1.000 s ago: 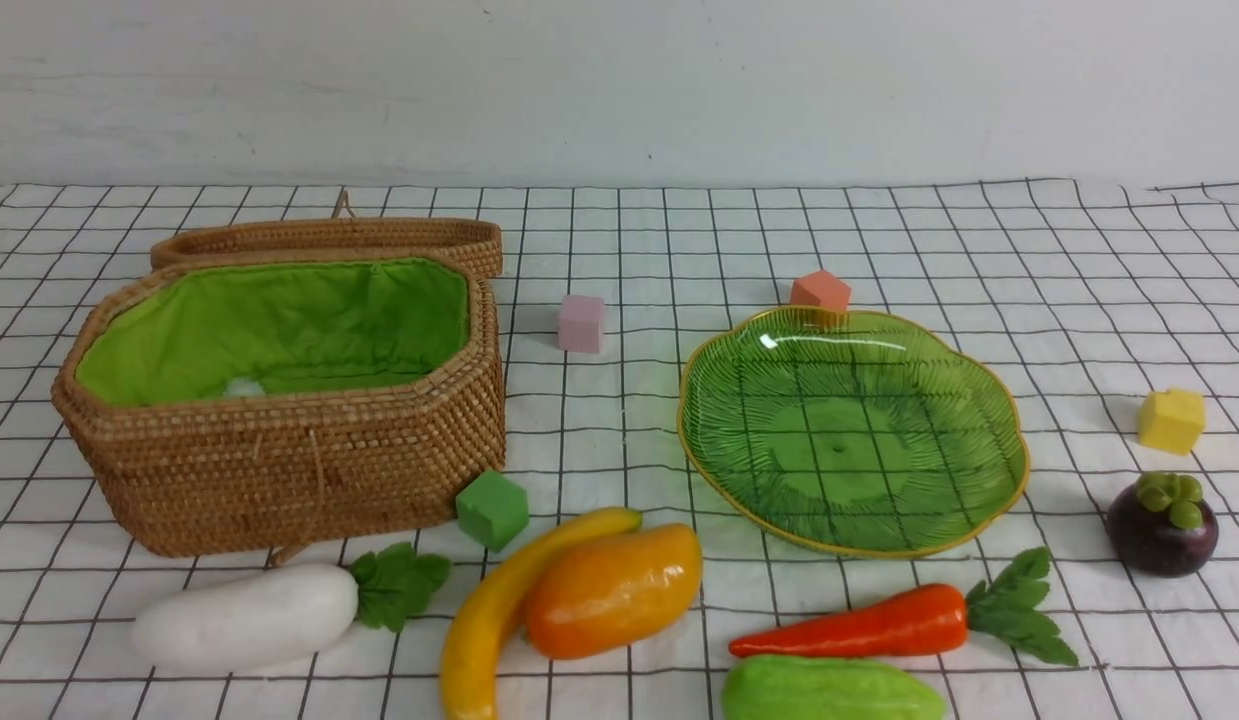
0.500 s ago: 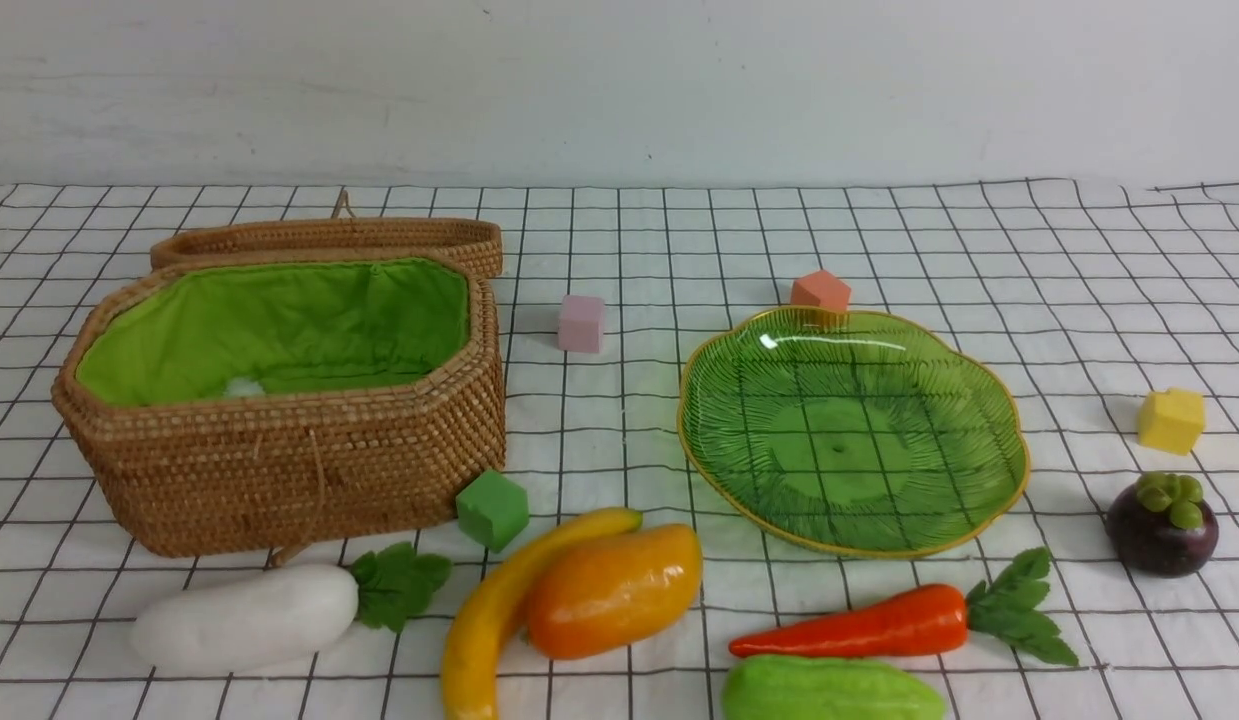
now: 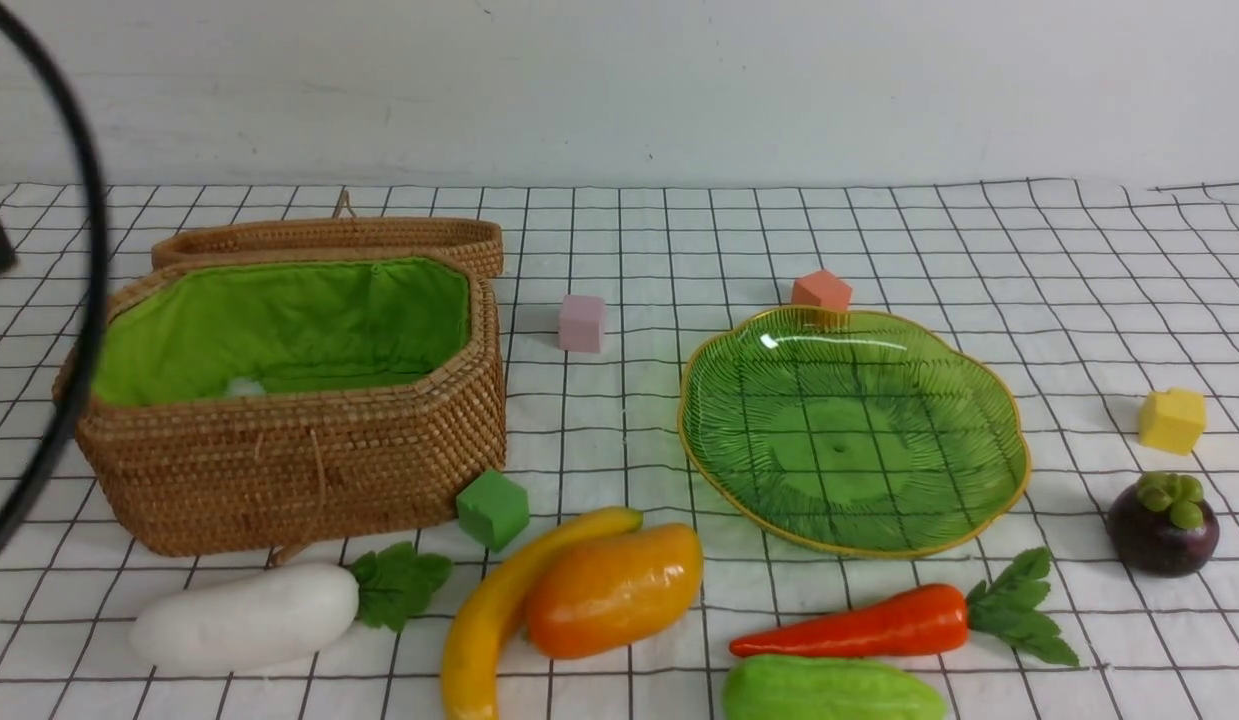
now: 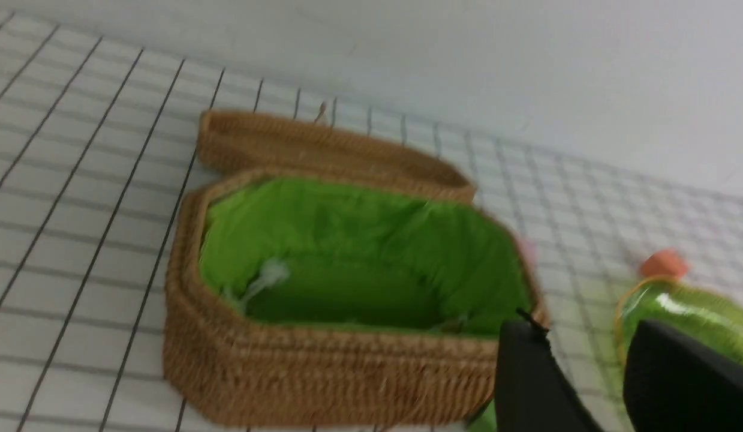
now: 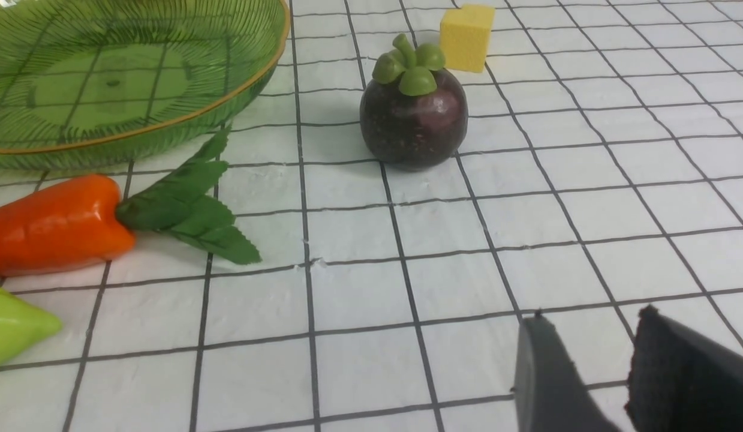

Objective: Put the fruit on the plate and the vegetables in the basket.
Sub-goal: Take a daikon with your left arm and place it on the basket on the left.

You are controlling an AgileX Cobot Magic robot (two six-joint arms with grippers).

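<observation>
Along the front of the cloth lie the white radish [image 3: 244, 617], yellow banana [image 3: 499, 600], mango [image 3: 614, 590], carrot [image 3: 859, 622] and light green cucumber [image 3: 829, 690]. The purple mangosteen [image 3: 1162, 525] stands at the right. The green plate [image 3: 1022, 470] is bare. The wicker basket [image 3: 289, 470] stands open at the left, only its green lining showing. My left gripper [image 4: 584, 336] is open and hovers high above the table, short of the basket [image 4: 323, 372], holding nothing. My right gripper [image 5: 590, 324] is open over bare cloth, short of the mangosteen [image 5: 413, 117] and well to the right of the carrot [image 5: 53, 225].
The basket's lid [image 3: 329, 240] lies behind it. Small cubes are scattered about: pink [image 3: 581, 323], orange [image 3: 821, 290], yellow [image 3: 1171, 420] and green [image 3: 492, 508], the last against the basket's front corner. A black cable [image 3: 84, 300] of the left arm arcs across the front view's left edge.
A black cable and a dark part of the left arm have come into the front view at its left edge. The fruit, vegetables, plate and basket have not moved.
</observation>
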